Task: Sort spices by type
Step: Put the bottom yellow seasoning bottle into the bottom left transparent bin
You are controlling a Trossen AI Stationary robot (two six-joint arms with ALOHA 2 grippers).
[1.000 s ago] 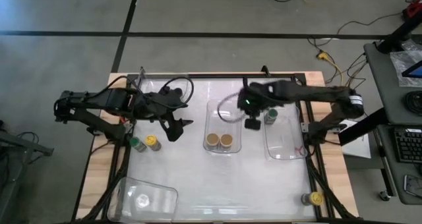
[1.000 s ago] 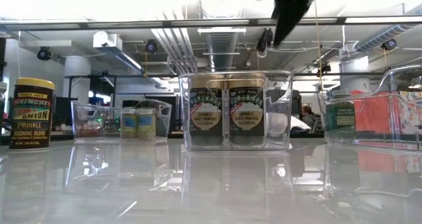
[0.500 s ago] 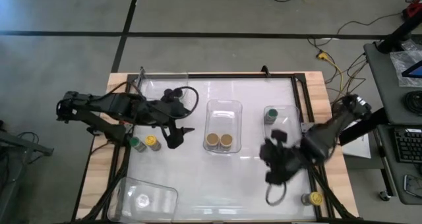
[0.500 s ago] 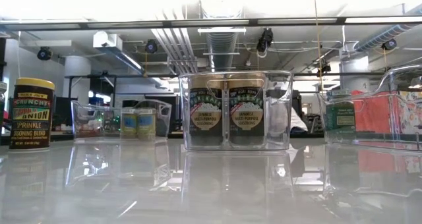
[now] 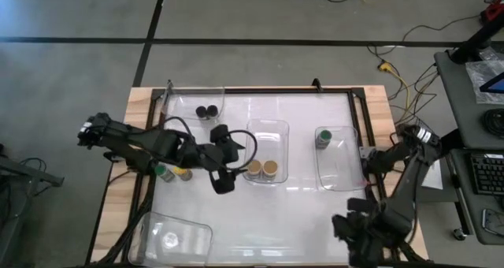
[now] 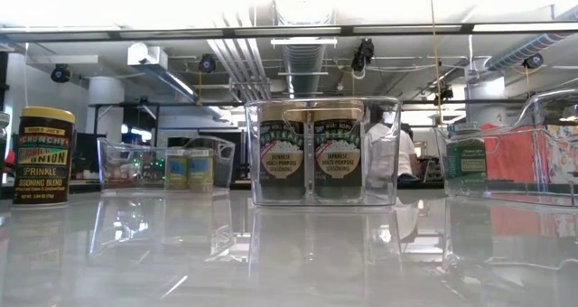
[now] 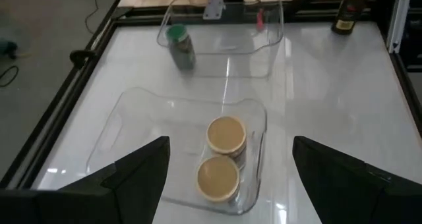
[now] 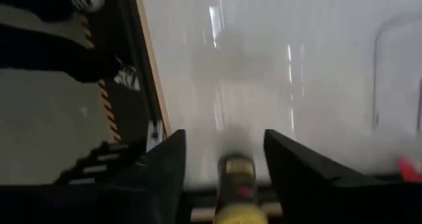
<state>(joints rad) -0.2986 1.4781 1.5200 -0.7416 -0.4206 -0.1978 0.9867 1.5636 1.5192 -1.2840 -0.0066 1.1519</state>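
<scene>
Right gripper (image 5: 364, 238) is down at the near right corner, about 5 o'clock on the table, fingers (image 8: 165, 168) parted w/ a clear gap. In the right wrist view a yellow-lid jar (image 8: 235, 184) stands ahead of that gap, centred btwn the two fingers but not touched by either. Can't see that jar from above; arm covers the spot.

Near left corner, 7 o'clock: a clear bin (image 5: 175, 235) w/ something pale in it, too blurry to name.

Mid-table now. Left gripper (image 5: 223, 177) hangs just left of the centre bin (image 5: 268, 128), fingers (image 7: 135, 171) spread wide, nothing btwn them. Two tan-lid jars (image 5: 261, 169) stand side by side at the near end of that bin, upright, touching or nearly; in the left wrist view they lie ahead of the open gap, apart from both fingers. At 9 o'clock a green-lid jar (image 5: 162, 172) and a second yellow-lid jar (image 5: 182, 171) stand on the table beside the left arm.

Farther out: green-lid jar #2 (image 5: 323, 136) stands in the far end of the right bin (image 5: 344, 187), 2 o'clock. Two black-lid jars (image 5: 207, 111) in the far-left bin (image 5: 221, 96), 11 o'clock.
</scene>
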